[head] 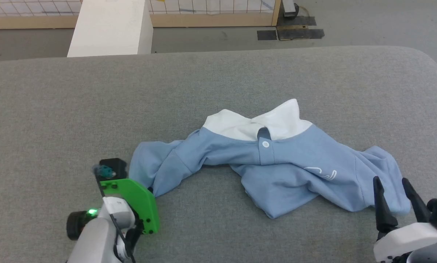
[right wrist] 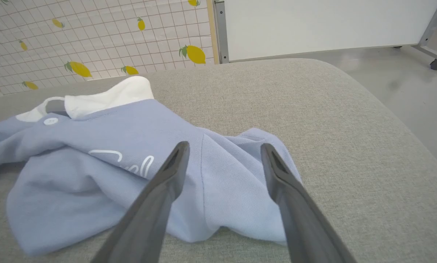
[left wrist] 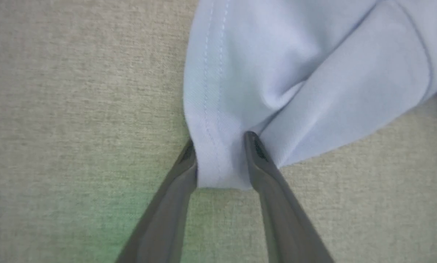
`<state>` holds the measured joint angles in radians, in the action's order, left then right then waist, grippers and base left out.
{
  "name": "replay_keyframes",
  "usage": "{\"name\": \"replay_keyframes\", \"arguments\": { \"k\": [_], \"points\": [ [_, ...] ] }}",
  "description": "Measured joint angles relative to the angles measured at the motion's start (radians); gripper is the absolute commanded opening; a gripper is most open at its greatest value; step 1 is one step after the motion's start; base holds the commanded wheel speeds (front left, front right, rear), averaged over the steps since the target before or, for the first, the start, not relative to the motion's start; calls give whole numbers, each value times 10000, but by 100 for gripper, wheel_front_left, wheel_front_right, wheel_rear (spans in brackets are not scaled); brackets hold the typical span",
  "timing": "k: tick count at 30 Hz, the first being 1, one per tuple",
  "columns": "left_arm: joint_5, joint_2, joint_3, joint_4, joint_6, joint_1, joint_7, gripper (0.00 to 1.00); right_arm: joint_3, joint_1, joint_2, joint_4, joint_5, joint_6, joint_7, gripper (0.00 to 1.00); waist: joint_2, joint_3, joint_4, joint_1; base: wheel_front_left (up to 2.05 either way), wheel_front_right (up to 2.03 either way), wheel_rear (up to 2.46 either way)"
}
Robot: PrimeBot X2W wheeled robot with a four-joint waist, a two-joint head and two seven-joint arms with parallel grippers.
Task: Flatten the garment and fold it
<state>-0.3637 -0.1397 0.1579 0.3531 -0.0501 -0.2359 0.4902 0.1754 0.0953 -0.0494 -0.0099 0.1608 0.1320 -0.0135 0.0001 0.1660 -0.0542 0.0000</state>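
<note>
Jaws of left gripper (left wrist: 220, 140) are closing on the garment (head: 276, 160); right gripper (right wrist: 224, 145) gapes.

Noted garment (head: 284, 168) bunched at middle of table (head: 218, 80), collar (head: 255, 122) toward far edge. Found left gripper (left wrist: 220, 144) at near left, closing around sleeve hem; right gripper (head: 390, 180) at near right, spread before opposite sleeve. Spotted block (head: 110, 27) behind table, far left.
</note>
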Motion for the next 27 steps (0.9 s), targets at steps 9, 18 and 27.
{"name": "replay_keyframes", "arguments": {
  "k": [9,18,27],
  "points": [
    [-77,33,27,-1039,-59,640,-161,0,1095,-1626,0,341,-754,0,1016,100,0,54,243,0,0,0,0],
    [-320,102,84,-1551,-125,757,-163,0,2489,-4251,-349,3409,-1269,0,4157,100,0,320,785,0,0,0,0],
    [-497,209,255,-1632,13,671,-201,0,2851,-5271,-539,4667,-2073,0,7104,85,0,725,1152,0,0,0,0]
  ]
}}
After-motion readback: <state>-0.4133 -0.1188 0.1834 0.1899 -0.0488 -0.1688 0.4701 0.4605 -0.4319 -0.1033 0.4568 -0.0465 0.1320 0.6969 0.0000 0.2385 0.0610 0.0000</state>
